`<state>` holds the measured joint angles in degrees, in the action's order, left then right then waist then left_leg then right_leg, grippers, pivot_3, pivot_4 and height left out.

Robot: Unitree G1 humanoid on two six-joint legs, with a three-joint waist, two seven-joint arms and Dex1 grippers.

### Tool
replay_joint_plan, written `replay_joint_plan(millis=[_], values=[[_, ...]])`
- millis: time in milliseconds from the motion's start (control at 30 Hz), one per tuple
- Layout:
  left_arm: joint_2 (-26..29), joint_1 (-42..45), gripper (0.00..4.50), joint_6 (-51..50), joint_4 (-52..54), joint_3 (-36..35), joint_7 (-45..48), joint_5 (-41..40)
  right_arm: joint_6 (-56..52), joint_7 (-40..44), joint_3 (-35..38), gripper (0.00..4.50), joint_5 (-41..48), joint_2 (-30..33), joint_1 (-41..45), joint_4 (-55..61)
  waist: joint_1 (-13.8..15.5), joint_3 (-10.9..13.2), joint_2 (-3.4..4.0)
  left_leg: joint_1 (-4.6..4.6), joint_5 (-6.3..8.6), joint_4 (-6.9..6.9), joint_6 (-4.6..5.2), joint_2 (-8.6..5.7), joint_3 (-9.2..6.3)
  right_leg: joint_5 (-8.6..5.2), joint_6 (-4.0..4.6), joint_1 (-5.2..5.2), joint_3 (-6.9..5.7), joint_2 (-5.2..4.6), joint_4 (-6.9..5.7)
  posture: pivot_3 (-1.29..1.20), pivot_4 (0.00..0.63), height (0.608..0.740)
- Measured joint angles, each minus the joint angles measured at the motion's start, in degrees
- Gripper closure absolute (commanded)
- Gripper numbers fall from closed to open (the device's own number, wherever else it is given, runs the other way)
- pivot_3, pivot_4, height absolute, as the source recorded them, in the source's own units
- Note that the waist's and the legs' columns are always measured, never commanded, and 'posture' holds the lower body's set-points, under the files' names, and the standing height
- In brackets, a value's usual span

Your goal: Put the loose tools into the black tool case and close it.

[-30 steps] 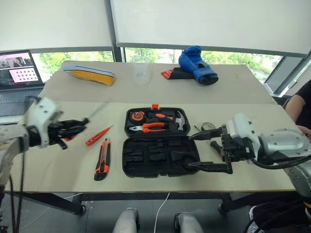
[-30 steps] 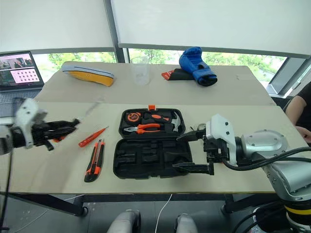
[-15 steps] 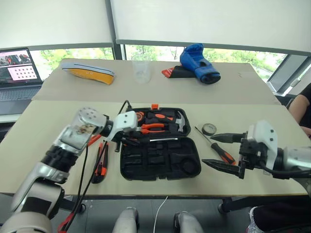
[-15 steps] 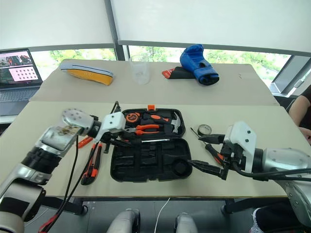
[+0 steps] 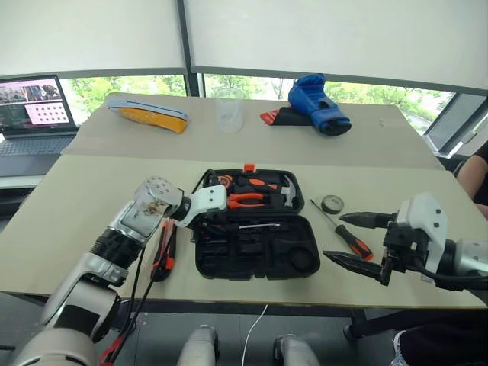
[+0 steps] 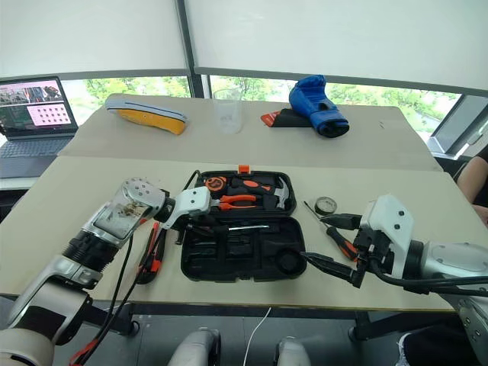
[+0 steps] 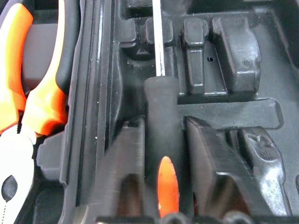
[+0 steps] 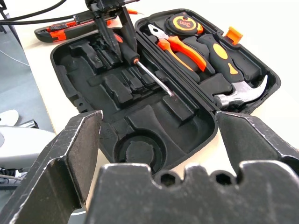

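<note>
The left end effector [image 7: 161, 140] sits in the open black tool case [image 5: 255, 248], fingers straddling a screwdriver [image 7: 160, 116], grip uncertain. The right end effector [image 5: 358, 240] hangs released, near another screwdriver [image 5: 343, 235].

Beige counter [image 5: 91, 191] with tools

On it: open black tool case [image 5: 255, 225], screwdriver [image 5: 343, 235], tape roll [image 5: 332, 203], utility knife [image 5: 164, 252], blue boxing glove [image 5: 319, 103].

Tool case [image 5: 255, 248] mid-table; utility knife [image 5: 162, 255] left, tape roll [image 5: 332, 203] right.
</note>
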<state>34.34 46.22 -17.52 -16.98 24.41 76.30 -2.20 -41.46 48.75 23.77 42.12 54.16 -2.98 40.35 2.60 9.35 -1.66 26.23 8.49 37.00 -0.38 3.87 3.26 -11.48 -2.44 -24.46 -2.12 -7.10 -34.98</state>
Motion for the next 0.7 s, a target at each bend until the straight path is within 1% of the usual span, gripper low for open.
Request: replay_joint_plan(millis=[100, 133, 167, 300, 400, 567, 700], values=[[-0.4, 0.55, 0.47, -0.16, -0.04, 0.0, 0.72, 0.0, -0.05, -0.49, -0.01, 0.0, 0.62, -0.01, 0.0, 0.31, -0.03, 0.0, -0.01, 0.0, -0.01, 0.0, 0.01, 0.0, -0.03, -0.01, 0.0, 0.0, 0.0, 0.01, -0.03, 0.0, 0.15, 0.74], [-0.42, 1.03, 0.24, -0.21, -0.12, 0.0, 0.8, -0.02, -0.05, -0.59, -0.02, 0.0, 0.91, -0.01, -0.01, 0.42, -0.01, 0.01, -0.01, 0.0, -0.01, 0.0, 0.02, 0.0, -0.04, -0.01, 0.0, 0.0, 0.0, 0.01, -0.05, 0.0, 0.15, 0.74], [-0.5, 1.52, 0.09, -0.21, -0.15, -0.11, 0.73, 0.0, -0.05, -0.66, -0.05, 0.0, 1.0, -0.01, -0.01, 0.56, 0.01, 0.01, -0.01, 0.0, -0.01, 0.01, 0.02, 0.0, -0.05, -0.01, 0.0, 0.01, -0.01, 0.02, -0.05, 0.0, 0.15, 0.74], [-0.63, 3.68, 0.09, -0.29, -0.15, -1.67, 0.69, -0.11, -0.05, -1.22, -0.11, 0.0, 1.58, -0.01, -0.05, 0.86, -0.23, 0.0, -0.01, -0.05, -0.01, 0.05, 0.02, 0.0, -0.06, 0.0, -0.01, 0.08, -0.01, 0.02, -0.04, 0.0, 0.15, 0.74], [-1.1, 3.78, 0.83, -1.23, -0.15, -2.19, 0.86, -0.24, -0.05, -1.49, -0.19, 0.0, 1.79, -0.01, -0.09, 0.86, -0.3, 0.0, -0.01, -0.05, -0.01, 0.04, 0.02, 0.0, -0.07, 0.0, 0.0, 0.07, -0.01, 0.02, -0.04, 0.0, 0.15, 0.74], [-1.92, 5.11, 2.79, -0.44, -1.96, -2.18, 1.0, 0.19, -0.05, -1.64, -0.41, 0.0, 1.88, -0.02, -0.13, 0.89, -0.32, 0.0, -0.01, -0.05, -0.02, 0.04, 0.03, 0.0, -0.07, -0.01, 0.0, 0.07, 0.0, 0.03, -0.04, 0.0, 0.15, 0.74], [-2.79, 5.25, 4.2, 2.03, -5.92, -2.01, 0.4, 2.03, -0.05, -1.89, -0.45, 0.0, 1.87, -0.06, -0.36, 0.95, -0.33, 0.01, -0.01, -0.04, -0.02, 0.04, 0.03, 0.0, -0.07, -0.01, 0.0, 0.07, -0.01, 0.03, -0.04, 0.0, 0.15, 0.74]])
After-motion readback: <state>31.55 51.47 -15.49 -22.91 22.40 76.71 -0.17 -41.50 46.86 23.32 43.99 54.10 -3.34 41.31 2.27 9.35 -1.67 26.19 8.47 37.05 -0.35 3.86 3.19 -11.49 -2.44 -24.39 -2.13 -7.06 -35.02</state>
